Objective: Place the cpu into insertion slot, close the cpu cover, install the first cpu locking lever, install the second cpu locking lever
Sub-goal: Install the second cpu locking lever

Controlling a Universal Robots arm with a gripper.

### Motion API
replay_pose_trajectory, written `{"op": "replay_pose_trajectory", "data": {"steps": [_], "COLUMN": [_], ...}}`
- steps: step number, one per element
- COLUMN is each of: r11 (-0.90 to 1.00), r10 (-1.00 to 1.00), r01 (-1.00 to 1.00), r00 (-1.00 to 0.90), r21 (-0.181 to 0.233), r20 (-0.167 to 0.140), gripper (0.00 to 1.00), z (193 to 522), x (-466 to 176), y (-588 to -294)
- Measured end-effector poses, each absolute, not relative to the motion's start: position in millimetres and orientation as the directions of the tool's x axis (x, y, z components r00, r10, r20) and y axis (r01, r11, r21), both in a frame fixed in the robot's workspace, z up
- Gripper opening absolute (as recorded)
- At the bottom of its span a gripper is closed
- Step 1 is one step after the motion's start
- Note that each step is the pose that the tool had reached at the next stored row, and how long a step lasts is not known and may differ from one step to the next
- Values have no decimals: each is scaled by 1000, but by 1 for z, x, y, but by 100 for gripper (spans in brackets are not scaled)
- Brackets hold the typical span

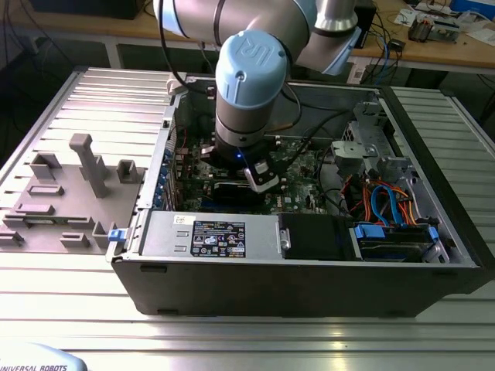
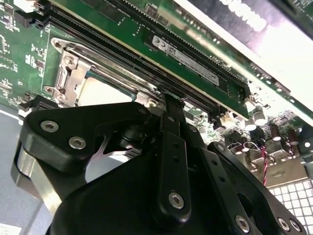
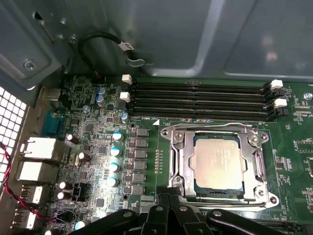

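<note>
With the cpu [image 3: 217, 165] seated under the closed cpu cover [image 3: 182, 161], a locking lever could be bent or missed by the gripper [image 3: 168, 198], seen at the socket's 7 o'clock corner with fingers nearly closed, nothing visibly held.

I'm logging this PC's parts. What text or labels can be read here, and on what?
Sticker on the metal box: print too small to read.
Label on the long green board: blurred, unreadable.
Top of the cpu: faint marks, unreadable.
Cable tag: too small to read.
No text here can be quoted.
</note>
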State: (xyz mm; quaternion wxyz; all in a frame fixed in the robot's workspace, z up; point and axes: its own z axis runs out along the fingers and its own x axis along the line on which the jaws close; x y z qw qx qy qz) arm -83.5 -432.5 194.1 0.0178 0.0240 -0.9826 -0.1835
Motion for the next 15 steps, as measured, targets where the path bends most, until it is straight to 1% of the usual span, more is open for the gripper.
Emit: {"op": "replay_pose_trajectory", "data": {"steps": [7,15], "r11": [931,931], "r10": [-54,-54], "r01": [-41,-41], "r00": [-998,-998], "r21": [363,363], "r20": [26,26], "gripper": [11,11], "z": [192,202], "x": [-86,-86], "y": [-432,-432]}}
